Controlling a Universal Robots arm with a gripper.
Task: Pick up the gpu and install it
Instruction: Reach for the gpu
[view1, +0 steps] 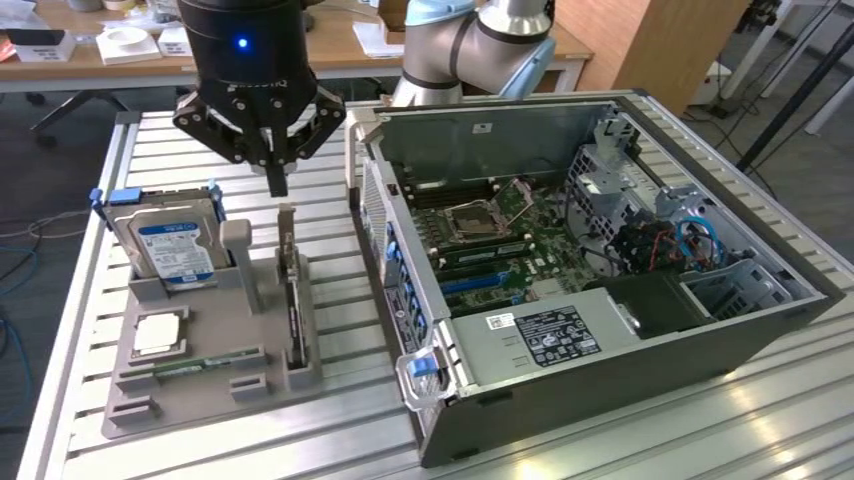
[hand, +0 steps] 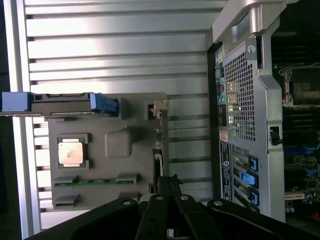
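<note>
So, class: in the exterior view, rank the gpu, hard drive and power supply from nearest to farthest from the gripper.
1. gpu, just below the gripper.
2. hard drive, exterior view's left.
3. power supply, inside the case, exterior view's right.

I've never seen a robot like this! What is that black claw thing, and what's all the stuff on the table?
It's a robot arm with a black hand at its end. One picture comes from a camera off the arm, the other from a camera on its wrist. On the metal table sits a grey tray of computer parts: a hard drive with a blue label, a processor chip, a green memory stick and the gpu, a thin dark card standing on edge. Beside the tray lies an open computer case. The hand holds nothing; it hangs just above the gpu.
</note>
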